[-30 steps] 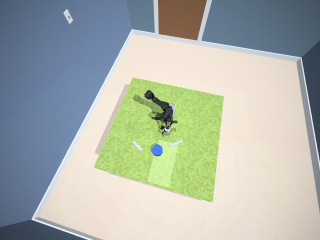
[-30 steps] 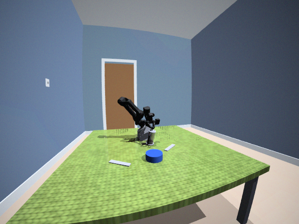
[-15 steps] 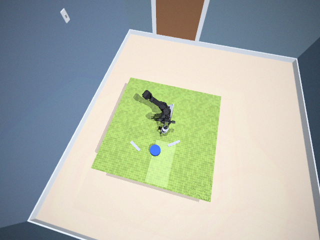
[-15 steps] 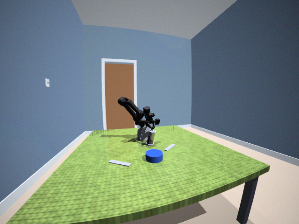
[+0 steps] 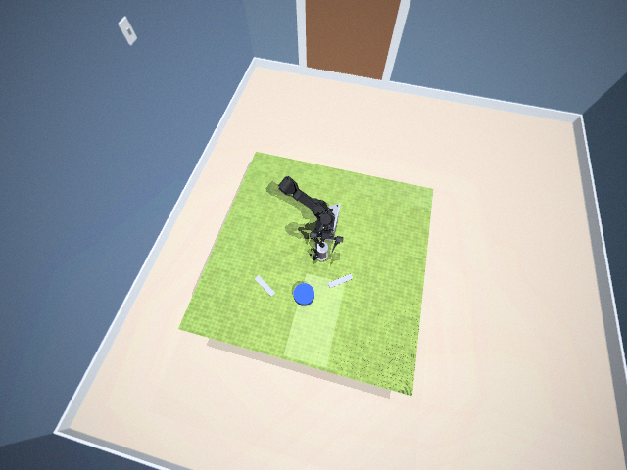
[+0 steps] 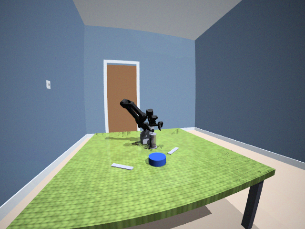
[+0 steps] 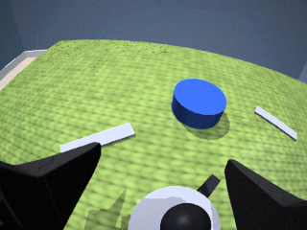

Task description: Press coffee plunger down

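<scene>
The coffee press [image 5: 322,255] [image 6: 154,141] stands upright on the green table in front of the arm's base, its dark handle to one side. Its white lid [image 7: 146,211] shows at the bottom of the wrist view. The round black plunger knob [image 6: 152,130] [image 7: 185,221] sits close above the lid; any small gap under it is hard to judge. My gripper [image 6: 155,129] [image 7: 164,158] is open, with its fingers wide apart on either side of the knob, touching neither knob nor lid in the wrist view. Nothing is between the fingertips.
A blue disc [image 5: 304,294] [image 6: 157,159] [image 7: 199,101] lies on the green table [image 5: 374,283] [image 6: 86,194] beyond the press. One white bar [image 5: 265,285] [image 6: 122,166] [image 7: 275,123] and another white bar [image 5: 340,280] [image 6: 173,150] [image 7: 103,136] lie on either side of the disc.
</scene>
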Controlling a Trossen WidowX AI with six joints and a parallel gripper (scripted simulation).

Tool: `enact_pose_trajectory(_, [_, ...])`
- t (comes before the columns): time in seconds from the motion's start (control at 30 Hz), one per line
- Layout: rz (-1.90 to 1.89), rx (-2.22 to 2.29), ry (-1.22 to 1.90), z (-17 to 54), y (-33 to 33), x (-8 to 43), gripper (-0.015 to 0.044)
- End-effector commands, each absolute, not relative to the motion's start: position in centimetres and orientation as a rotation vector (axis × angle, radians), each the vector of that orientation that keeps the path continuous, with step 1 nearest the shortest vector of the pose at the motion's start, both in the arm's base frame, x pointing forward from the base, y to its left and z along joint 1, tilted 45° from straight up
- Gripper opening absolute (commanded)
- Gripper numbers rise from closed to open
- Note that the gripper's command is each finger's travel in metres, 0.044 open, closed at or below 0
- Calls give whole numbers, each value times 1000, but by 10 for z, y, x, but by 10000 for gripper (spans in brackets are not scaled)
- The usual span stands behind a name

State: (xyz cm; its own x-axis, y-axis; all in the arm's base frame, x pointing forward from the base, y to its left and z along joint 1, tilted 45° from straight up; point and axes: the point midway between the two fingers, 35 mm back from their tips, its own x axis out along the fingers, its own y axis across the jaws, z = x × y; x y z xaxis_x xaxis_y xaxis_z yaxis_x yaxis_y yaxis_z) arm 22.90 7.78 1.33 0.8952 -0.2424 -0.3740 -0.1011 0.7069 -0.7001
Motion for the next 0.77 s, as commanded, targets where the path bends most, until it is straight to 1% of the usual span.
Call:
enact_pose_trajectory(0.0, [-68, -784, 460, 14, 83, 231, 440])
enact_pose_trajectory(0.17, [-35, -766, 435, 22, 99, 238, 440])
enact_pose_trajectory(0.37, [-14, -753, 440, 25, 110, 234, 440])
enact_pose_trajectory(0.53, [-28, -758, 485, 34, 120, 222, 440])
enact_pose_trajectory(0.73, [-57, -784, 497, 64, 121, 201, 440])
